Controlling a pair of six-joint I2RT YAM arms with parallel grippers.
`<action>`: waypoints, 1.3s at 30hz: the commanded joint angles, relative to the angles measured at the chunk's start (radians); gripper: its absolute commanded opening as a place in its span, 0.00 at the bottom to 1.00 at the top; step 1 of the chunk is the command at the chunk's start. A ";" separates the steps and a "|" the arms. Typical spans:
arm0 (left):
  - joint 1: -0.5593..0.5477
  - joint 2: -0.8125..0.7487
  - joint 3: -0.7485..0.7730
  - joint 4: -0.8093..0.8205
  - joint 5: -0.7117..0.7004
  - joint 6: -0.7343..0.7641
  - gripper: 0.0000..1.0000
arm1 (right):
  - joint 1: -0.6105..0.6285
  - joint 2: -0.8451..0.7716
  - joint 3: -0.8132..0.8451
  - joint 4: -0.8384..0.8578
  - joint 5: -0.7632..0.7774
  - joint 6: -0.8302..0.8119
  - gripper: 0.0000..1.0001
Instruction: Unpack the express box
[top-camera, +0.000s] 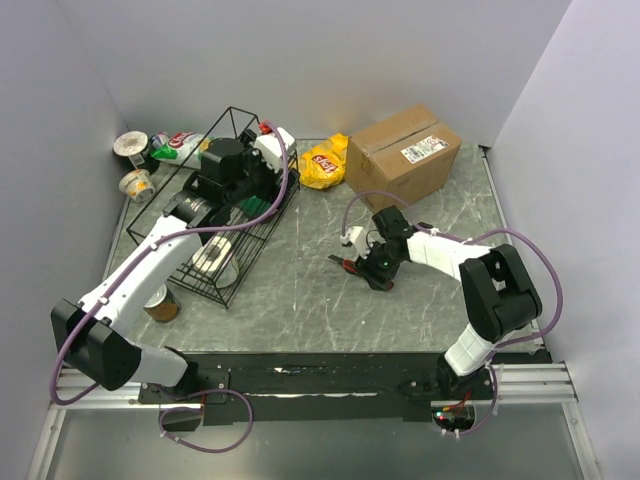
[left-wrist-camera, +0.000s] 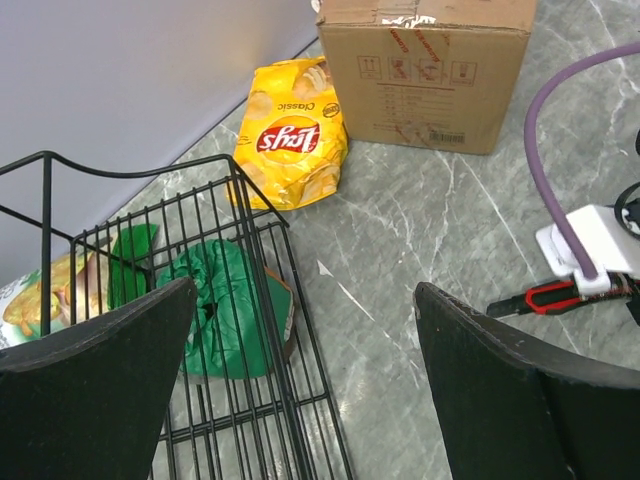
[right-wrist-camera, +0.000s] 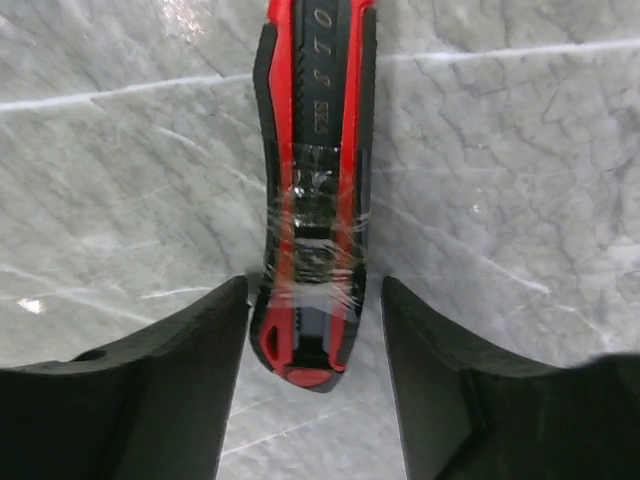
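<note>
The express box (top-camera: 405, 152), brown cardboard with a white label and taped flaps, stands closed at the back right; it also shows in the left wrist view (left-wrist-camera: 430, 80). A red and black box cutter (right-wrist-camera: 315, 180) lies flat on the marble table (top-camera: 347, 265). My right gripper (right-wrist-camera: 315, 370) is open, low over the table, its jaws on either side of the cutter's near end with gaps showing on both sides. My left gripper (left-wrist-camera: 305, 380) is open and empty, held above the right edge of the black wire basket (left-wrist-camera: 255, 300).
A yellow Lay's chips bag (top-camera: 325, 162) lies left of the box. The wire basket (top-camera: 245, 262) holds a green bag (left-wrist-camera: 225, 305) and other packets. Cups (top-camera: 131, 147) and snack bags sit at the back left; a can (top-camera: 160, 303) stands beside the basket.
</note>
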 joint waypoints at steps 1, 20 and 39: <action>-0.004 0.010 0.049 0.001 0.041 -0.007 0.96 | 0.044 -0.038 -0.044 0.058 0.059 -0.059 0.58; -0.004 0.363 0.465 -0.364 0.526 -0.047 0.91 | 0.160 -0.619 -0.057 0.206 0.171 -0.259 0.00; 0.048 0.455 0.580 -0.487 0.821 0.177 0.79 | 0.278 -0.551 0.026 0.367 0.356 -0.326 0.00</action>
